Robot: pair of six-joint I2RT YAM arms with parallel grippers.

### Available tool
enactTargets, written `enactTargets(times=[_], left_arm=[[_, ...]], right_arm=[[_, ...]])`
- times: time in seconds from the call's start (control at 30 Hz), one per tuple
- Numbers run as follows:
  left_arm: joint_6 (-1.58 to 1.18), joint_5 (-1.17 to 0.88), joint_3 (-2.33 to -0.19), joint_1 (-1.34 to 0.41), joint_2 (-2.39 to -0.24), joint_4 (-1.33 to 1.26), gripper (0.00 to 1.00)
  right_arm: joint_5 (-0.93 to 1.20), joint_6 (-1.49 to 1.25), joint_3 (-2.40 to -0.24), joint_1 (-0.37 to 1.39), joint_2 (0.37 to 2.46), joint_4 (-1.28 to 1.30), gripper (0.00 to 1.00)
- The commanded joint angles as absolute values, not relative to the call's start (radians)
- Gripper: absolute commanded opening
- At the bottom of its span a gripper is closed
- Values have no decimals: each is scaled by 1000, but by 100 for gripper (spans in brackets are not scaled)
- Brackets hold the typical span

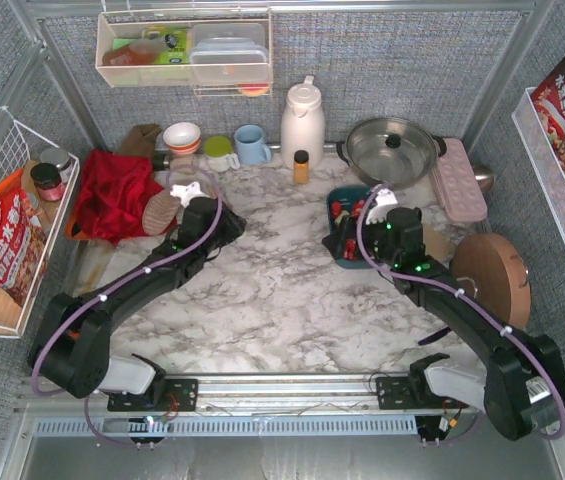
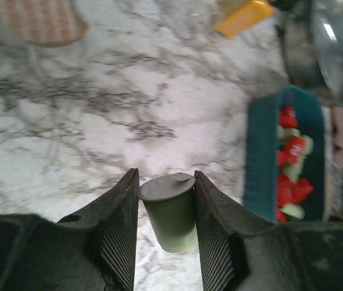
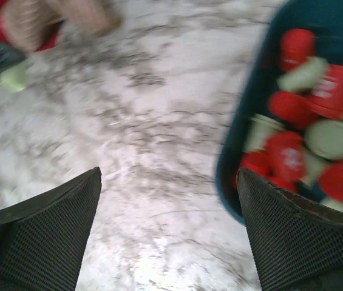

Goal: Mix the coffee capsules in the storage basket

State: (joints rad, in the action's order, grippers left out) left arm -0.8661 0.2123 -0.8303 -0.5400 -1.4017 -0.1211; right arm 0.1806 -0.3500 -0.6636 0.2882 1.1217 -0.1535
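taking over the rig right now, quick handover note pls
left end effector: shut on one pale green capsule, over the marble tabletop, well short of the storage basket.
right end effector: open, empty, at the basket's edge.
done: the basket holds red and green capsules, lying mixed together.
left: probably carry the held capsule over, drop it in, then stir further if needed.

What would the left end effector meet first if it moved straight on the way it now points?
Probably the bare marble tabletop; the storage basket lies off to the right, though depth is unclear.
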Motion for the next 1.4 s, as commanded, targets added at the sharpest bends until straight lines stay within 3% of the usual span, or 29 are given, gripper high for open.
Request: enactTargets(times=[0.0,0.2,0.43,0.6,0.77,1.37], left_arm=[[-906,23,-824,-549,-1381,-254,31],[-973,36,-783,-640,-1353,-284,29],[-1074,314,-696,-807,-1321,-408,29],[-1262,482,-690,-852,-1333,-361,29],[-1390,482,-665,-854,-1351,-391,29],[-1439,457,-643,-859,-1339,-392,29]], right_arm=[[501,-298,-662,335,1175,-397,97],[487,-310,-654,418,1210,-491,95],[329,-416,-602,551,1263,-683,88],[190,-441,-548,623,1300,-809,82],[116,-440,-548,647,1353,-845,79],[153,-442,-641,703,1569,-968,67]])
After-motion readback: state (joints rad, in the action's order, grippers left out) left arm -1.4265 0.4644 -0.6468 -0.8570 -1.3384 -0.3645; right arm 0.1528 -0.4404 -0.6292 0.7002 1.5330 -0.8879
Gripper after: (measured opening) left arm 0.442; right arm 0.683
